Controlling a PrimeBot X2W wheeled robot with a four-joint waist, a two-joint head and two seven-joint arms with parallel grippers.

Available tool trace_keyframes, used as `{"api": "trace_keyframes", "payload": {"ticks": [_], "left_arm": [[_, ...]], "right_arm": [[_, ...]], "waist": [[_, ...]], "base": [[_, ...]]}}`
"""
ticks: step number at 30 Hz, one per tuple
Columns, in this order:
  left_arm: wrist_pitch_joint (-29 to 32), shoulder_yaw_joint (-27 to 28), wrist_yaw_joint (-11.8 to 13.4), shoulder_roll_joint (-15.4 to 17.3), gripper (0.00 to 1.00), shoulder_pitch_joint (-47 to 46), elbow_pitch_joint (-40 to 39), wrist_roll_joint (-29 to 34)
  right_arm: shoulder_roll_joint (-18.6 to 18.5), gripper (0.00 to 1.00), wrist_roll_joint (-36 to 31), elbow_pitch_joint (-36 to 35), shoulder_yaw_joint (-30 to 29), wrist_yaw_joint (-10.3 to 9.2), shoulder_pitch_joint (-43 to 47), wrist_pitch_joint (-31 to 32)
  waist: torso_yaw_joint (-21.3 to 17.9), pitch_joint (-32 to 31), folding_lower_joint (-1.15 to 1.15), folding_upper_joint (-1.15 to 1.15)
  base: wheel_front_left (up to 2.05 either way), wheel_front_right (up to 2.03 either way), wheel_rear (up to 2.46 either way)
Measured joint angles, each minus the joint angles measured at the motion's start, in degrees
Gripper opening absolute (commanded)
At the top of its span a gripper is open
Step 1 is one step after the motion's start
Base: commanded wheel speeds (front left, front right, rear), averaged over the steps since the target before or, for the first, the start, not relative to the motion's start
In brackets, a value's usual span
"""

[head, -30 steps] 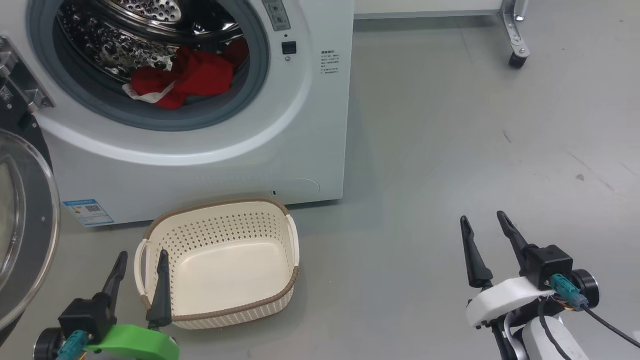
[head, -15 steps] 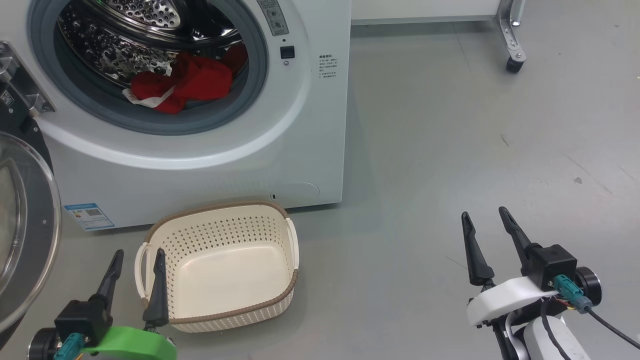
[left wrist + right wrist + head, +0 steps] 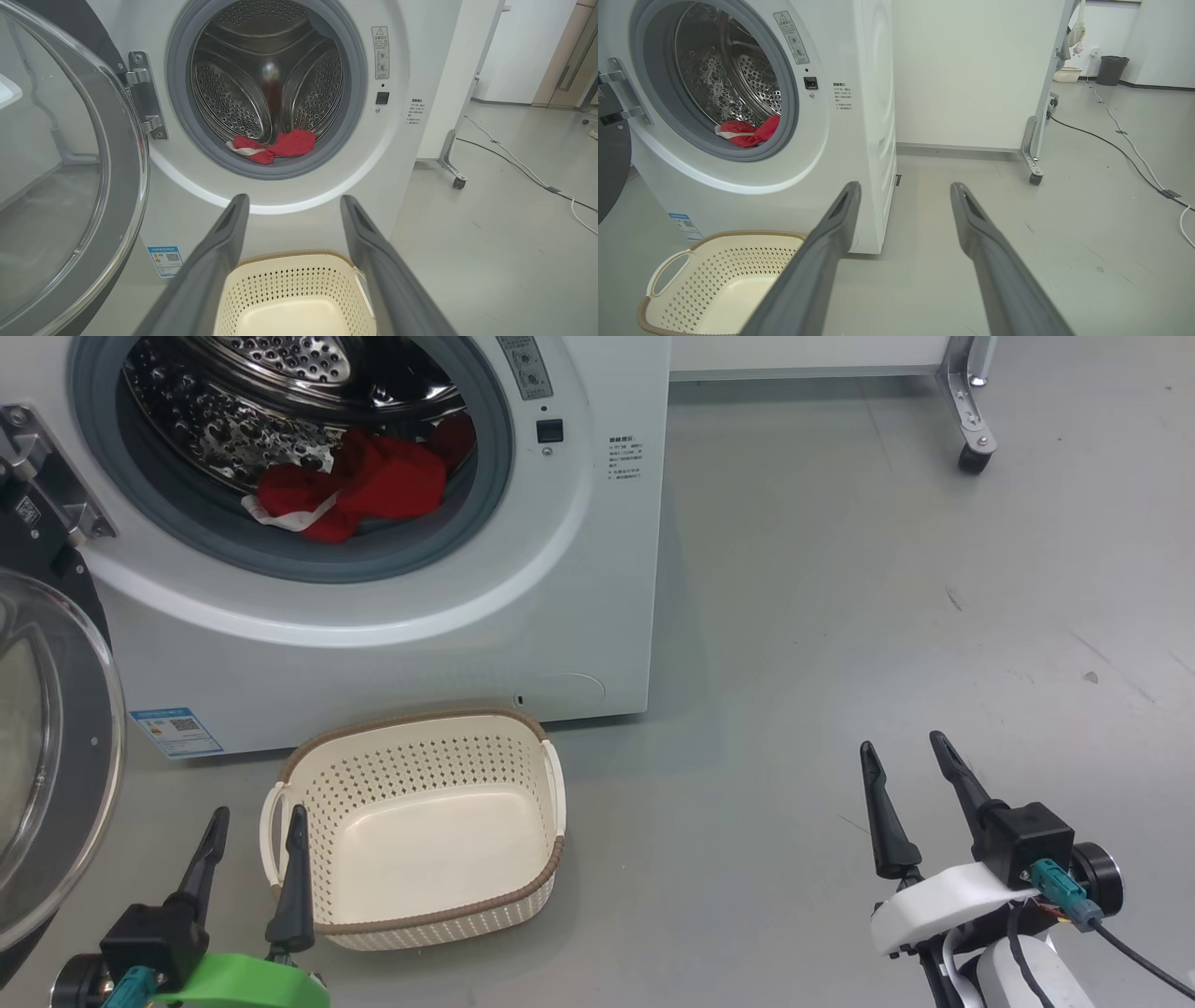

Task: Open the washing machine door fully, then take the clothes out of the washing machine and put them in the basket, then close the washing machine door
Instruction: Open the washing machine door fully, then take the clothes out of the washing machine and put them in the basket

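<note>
With both arms' jaws wide and empty, we should reach low into the steel drum (image 3: 215,429) and pinch the thickest fold of the bunched red fabric clothes (image 3: 392,481).

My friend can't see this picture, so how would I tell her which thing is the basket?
Find the big white washing machine with its round door swung open. On the grey floor right in front of it sits a small cream basket. Nothing else has little holes all over its sides and a brown rim, and it is empty.
</note>
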Motion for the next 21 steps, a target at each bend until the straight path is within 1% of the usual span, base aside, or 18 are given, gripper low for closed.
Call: {"api": "trace_keyframes", "payload": {"ticks": [13, 21], "left_arm": [[0.00, -0.19, 0.00, -0.01, 1.00, 0.35, -0.62, -0.20], [0.00, -0.04, 0.00, -0.01, 1.00, 0.36, -0.60, -0.20]], "right_arm": [[0.00, 1.00, -0.14, -0.25, 0.30, -0.09, 0.03, 0.00], [0.01, 1.00, -0.13, -0.27, 1.09, -0.09, 0.31, 0.00]], "waist": [[0.42, 0.08, 0.00, 0.00], [0.65, 0.37, 0.00, 0.00]], "base": [[0.01, -0.01, 0.00], [0.28, -0.28, 0.00]]}}
